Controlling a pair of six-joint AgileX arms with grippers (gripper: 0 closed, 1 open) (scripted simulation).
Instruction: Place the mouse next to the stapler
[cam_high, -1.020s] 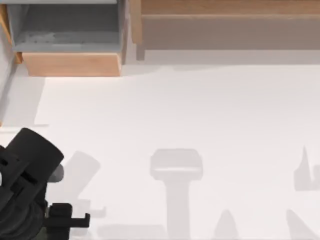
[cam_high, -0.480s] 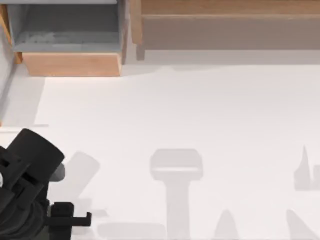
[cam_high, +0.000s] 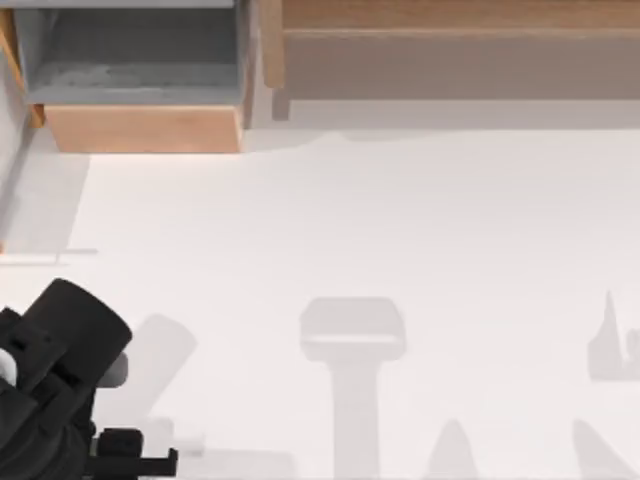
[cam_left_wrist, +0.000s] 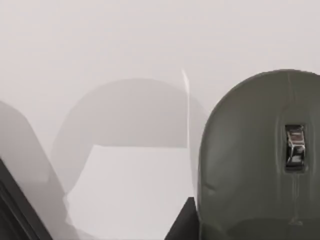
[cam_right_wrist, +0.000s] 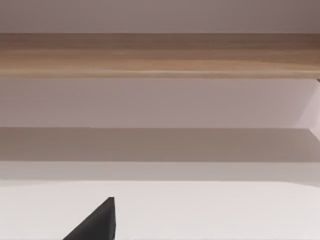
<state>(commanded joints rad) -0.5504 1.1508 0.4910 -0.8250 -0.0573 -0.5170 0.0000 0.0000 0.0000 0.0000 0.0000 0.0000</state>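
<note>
The mouse (cam_left_wrist: 260, 160) is dark grey-green with a metal scroll wheel and is held up off the white table, close under my left wrist camera. My left gripper (cam_left_wrist: 100, 220) hangs low over the table with its jaws around the mouse. One dark finger (cam_left_wrist: 182, 222) stands right beside the mouse's edge, and the mouse lies in the gap. In the top view my left arm (cam_high: 60, 370) is at the front left corner. The stapler shows in part at the lower left edge of the left wrist view. One black fingertip (cam_right_wrist: 97, 222) of my right gripper points toward the back wall.
A wooden box with a grey inside (cam_high: 140, 128) stands at the back left. A long wooden shelf (cam_high: 450, 30) runs along the back. Grey shadows of the arms fall across the white table's front half.
My left arm has slid a little toward the table's front edge in the top view. Nothing was taken hold of or let go.
</note>
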